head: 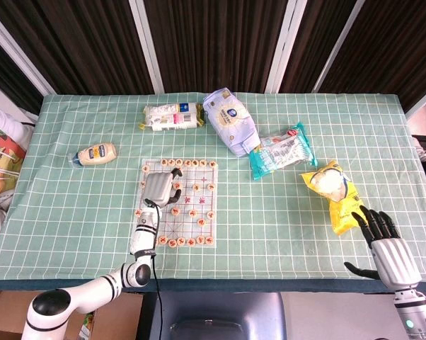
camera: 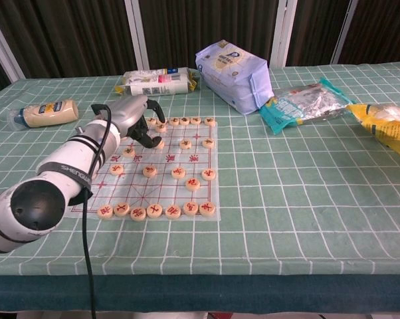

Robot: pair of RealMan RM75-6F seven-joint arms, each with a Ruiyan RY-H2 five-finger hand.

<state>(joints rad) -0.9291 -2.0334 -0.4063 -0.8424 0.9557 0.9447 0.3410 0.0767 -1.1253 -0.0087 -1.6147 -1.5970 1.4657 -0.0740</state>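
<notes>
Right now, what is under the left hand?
The left hand hovers over the chessboard, fingers at one round piece. Squares and any pieces beneath its palm are covered.

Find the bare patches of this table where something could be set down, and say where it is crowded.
Bare cloth lies between the chess board and the yellow bag, and left of the board below the mayonnaise bottle. The far middle is crowded: white packet, wipes pack, teal bag. The left hand occupies the board.
</notes>
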